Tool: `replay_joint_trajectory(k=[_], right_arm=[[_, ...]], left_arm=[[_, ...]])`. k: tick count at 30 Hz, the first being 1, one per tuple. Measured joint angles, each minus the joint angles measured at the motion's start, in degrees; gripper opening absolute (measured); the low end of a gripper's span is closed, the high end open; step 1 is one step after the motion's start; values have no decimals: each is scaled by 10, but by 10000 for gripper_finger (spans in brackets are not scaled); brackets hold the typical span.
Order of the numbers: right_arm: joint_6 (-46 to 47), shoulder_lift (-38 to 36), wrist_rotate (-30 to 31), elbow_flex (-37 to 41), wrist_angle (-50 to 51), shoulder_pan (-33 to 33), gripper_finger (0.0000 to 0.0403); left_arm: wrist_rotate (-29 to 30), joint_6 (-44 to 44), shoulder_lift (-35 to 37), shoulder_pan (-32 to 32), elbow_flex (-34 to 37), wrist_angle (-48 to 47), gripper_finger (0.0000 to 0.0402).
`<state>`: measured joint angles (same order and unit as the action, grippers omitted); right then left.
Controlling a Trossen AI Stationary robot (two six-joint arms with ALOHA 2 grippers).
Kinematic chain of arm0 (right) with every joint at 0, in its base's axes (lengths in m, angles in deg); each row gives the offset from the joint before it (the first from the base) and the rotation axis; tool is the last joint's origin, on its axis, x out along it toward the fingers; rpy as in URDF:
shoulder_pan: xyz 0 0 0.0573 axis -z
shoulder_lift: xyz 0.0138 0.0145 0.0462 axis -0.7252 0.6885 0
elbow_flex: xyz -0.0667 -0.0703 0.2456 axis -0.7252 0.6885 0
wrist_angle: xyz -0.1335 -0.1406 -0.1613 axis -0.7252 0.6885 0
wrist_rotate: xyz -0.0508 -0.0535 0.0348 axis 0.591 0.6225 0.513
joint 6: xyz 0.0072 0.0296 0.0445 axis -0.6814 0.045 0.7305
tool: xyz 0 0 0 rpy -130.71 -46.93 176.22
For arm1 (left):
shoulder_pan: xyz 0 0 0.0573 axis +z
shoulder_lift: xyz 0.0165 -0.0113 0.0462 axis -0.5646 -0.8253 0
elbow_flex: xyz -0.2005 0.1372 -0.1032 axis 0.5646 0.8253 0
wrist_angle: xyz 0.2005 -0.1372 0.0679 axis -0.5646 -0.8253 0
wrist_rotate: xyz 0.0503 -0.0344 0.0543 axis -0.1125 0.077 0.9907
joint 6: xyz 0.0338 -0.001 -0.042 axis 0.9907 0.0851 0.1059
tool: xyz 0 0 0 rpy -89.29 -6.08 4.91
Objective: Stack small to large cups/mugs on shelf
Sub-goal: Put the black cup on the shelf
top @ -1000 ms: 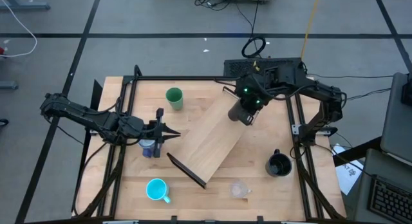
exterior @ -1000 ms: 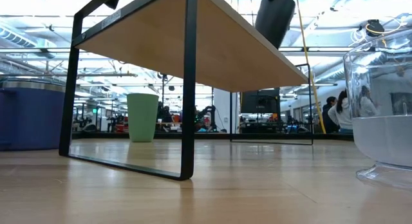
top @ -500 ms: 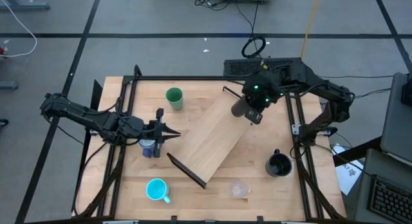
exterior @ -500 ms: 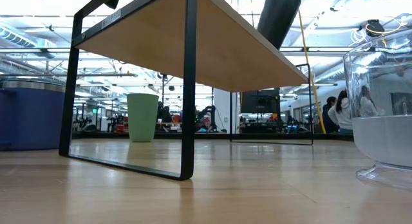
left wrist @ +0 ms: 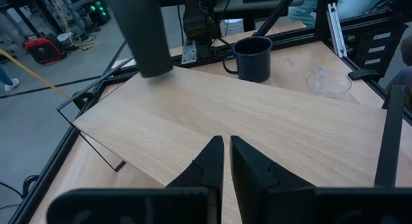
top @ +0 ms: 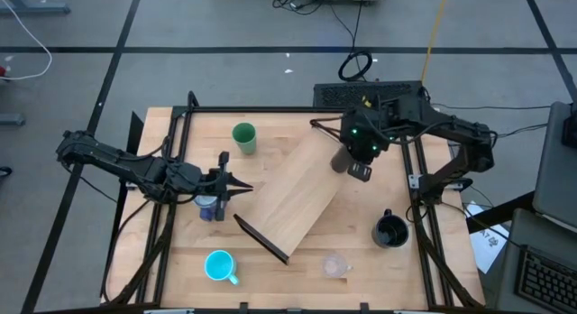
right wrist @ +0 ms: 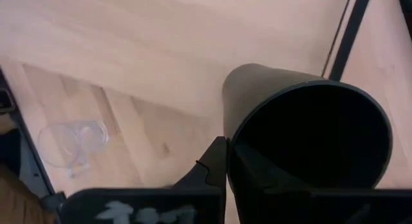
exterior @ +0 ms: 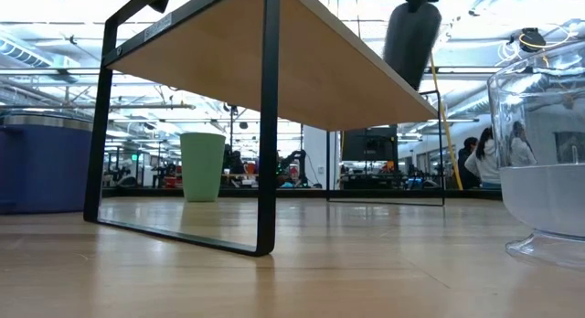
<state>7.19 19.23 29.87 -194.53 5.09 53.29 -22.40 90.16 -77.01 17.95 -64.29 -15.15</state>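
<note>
No cup stands on the shelf (top: 293, 192) yet, so the stacking is barely begun: the right pincer (top: 353, 162) is clamped on the rim of the tall black cup (top: 341, 158), held in the air above the shelf's far end. The left pincer (top: 236, 187), nearly closed and empty, waits near the worktop's left edge above the blue-purple mug (top: 208, 207). The green tumbler (top: 243, 136), cyan handled mug (top: 219, 265), tiny clear cup (top: 336, 264) and wide black mug (top: 390, 230) are on the worktop
</note>
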Motion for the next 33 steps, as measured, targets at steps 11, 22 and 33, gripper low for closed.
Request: replay_joint_trajectory(k=[11,22,33], right_arm=[[6,-3,0,13,-2,0,32],[23,-3,1,13,-2,0,122],[26,-3,21,13,-2,0,141]], left_arm=[[0,0,0,0,0,1,31],[0,1,0,0,0,0,31],[0,0,0,0,0,0,31]])
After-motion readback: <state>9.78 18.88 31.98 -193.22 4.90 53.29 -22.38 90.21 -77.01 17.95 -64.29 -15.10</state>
